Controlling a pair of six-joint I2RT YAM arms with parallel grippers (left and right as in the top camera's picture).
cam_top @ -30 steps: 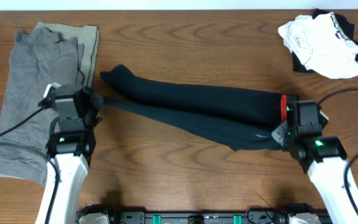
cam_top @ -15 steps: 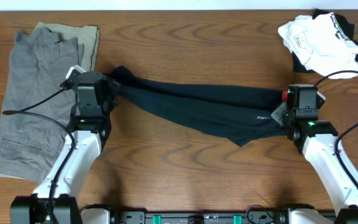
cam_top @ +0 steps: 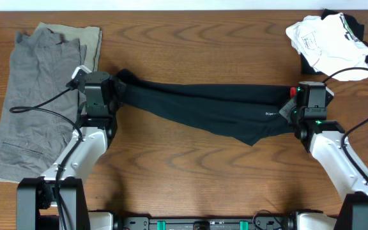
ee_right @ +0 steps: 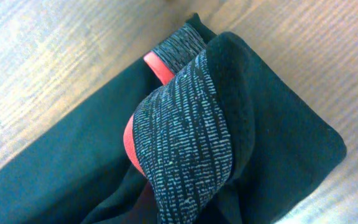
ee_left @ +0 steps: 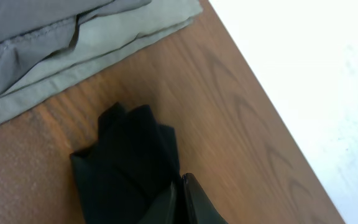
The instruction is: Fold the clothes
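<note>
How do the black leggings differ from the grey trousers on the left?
The leggings are black, the trousers grey. The leggings stretch sideways between the left gripper and right gripper, both shut on them; the trousers lie lengthwise, held by neither. Both are legwear.

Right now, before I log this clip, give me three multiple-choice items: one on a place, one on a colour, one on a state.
1. Where on the brown wooden table does the crumpled white-and-black garment lie? A far right corner; B near left corner; C centre.
2. What colour stripe runs through the heather-grey waistband of the long black stretchy leggings? A blue; B coral-red; C yellow.
3. How is the left gripper? A open, empty; B shut on the leggings; C out of view.
Answers: A, seen from overhead; B, plain in the right wrist view; B, black cloth sits pinched in its jaws.
</note>
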